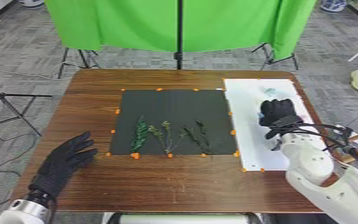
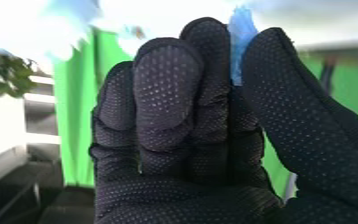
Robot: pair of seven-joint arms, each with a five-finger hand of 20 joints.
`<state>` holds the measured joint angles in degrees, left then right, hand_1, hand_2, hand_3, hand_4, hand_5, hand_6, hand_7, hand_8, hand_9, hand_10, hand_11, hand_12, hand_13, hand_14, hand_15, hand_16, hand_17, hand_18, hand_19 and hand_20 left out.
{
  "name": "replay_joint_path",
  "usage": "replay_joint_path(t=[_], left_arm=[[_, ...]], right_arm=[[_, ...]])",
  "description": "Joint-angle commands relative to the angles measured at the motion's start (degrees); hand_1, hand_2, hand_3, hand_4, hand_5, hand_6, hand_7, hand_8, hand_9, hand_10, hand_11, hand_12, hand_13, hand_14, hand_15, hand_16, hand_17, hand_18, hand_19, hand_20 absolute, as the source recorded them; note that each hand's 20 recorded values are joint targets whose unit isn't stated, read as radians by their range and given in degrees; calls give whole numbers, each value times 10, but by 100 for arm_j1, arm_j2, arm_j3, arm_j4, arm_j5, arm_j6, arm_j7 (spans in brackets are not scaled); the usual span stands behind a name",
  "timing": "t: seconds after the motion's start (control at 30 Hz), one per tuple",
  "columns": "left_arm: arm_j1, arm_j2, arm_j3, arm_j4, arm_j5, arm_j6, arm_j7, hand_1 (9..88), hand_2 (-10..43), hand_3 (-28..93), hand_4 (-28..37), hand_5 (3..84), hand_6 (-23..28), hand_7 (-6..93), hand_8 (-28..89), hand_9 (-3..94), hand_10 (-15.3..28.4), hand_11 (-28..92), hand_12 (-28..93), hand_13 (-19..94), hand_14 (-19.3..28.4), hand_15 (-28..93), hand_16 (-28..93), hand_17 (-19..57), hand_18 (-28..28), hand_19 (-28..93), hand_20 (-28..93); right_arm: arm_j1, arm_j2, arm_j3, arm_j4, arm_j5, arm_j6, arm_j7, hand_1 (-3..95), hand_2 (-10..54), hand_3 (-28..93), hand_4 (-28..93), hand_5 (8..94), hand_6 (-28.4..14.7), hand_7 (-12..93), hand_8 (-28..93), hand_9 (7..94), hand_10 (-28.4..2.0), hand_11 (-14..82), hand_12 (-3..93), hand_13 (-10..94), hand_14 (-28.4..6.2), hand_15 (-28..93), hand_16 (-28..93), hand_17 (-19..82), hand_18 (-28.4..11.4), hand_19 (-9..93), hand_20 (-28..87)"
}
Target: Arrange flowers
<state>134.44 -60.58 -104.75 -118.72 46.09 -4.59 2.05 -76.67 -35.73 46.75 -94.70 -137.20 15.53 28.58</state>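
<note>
The blue flower [image 2: 238, 45] is a bright blue, thin-looking piece with an uneven, ruffled edge, seen side-on and partly hidden by the glove. It sits pinched between the thumb and the nearest of the fingers [image 2: 167, 75] of the right hand [image 1: 278, 111], which lies over the white sheet [image 1: 260, 150], at three o'clock from the middle of the black mat [image 1: 171, 102]. Just beyond that hand, at twelve o'clock from it, is a pale blue patch [image 1: 270, 92].

Three sprigs lie side by side on the near half of the mat. At eight o'clock is a dark green, closely leaved sprig [image 1: 140, 134]; at six, a lighter, thin-branched sprig [image 1: 167, 136]; between four and five, a dark, narrow-leaved sprig [image 1: 198, 136].

In the right wrist view, the right hand [image 2: 180, 170] has its fingers curled and close together, the thumb set against the flower. Blurred pale blue shapes [image 2: 67, 15] and green leaves [image 2: 2, 72] appear past it.

The left hand [image 1: 62, 159] is at eight o'clock from the mat, over the brown surface [image 1: 158, 185], open and relaxed, pointing toward one o'clock.

Orange markers [image 1: 135, 156] edge the mat and sheet. At twelve o'clock, beyond the surface, hangs a green curtain [image 1: 122, 25].
</note>
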Motion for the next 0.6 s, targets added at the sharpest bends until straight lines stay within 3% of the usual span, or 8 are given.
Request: replay_joint_path(t=[0.03, 0.13, 0.33, 0.47, 0.6], left_arm=[[141, -12, 36, 54, 2, 70, -44, 242, 1, 698, -283, 316, 53, 171, -104, 270, 116, 221, 141, 229, 138, 467, -44, -113, 209, 523, 34], [185, -4, -10, 29, 19, 32, 6, 242, 1, 697, -283, 316, 53, 171, -104, 270, 116, 222, 141, 229, 138, 467, -43, -113, 209, 522, 34], [131, 47, -60, 0, 17, 29, -9, 242, 0, 699, -283, 317, 53, 171, -104, 270, 116, 223, 141, 228, 137, 465, -43, -113, 209, 522, 34], [18, 129, -105, 3, 16, -22, -127, 242, 0, 699, -283, 317, 53, 171, -104, 270, 116, 223, 141, 228, 138, 465, -43, -113, 209, 523, 34], [-105, 284, -167, 24, 11, -45, -216, 242, 0, 698, -283, 316, 52, 171, -104, 270, 116, 222, 140, 228, 139, 466, -43, -113, 209, 522, 34]], right_arm=[[417, -228, -88, -219, -151, 609, -500, 494, -95, 831, -283, 743, 30, 487, -143, 894, -29, 205, 463, 813, 1, 517, 359, 302, -162, 755, 417], [800, -460, -363, -288, -123, 814, -649, 492, -95, 836, -283, 747, 30, 481, -138, 899, -30, 200, 465, 816, -1, 515, 364, 303, -161, 756, 418], [1729, -1265, -1049, -228, 107, 704, -1259, 487, -95, 850, -283, 749, 27, 475, -133, 900, -32, 191, 473, 812, 0, 511, 376, 301, -161, 756, 420], [2034, -1902, -1433, -138, 103, 317, -1734, 477, -95, 867, -283, 750, 23, 471, -133, 897, -35, 187, 474, 805, 1, 508, 382, 297, -158, 752, 421], [2279, -2428, -1924, 28, 65, 133, -1823, 477, -95, 864, -283, 749, 24, 471, -131, 894, -37, 187, 475, 800, 0, 509, 383, 293, -159, 750, 422]])
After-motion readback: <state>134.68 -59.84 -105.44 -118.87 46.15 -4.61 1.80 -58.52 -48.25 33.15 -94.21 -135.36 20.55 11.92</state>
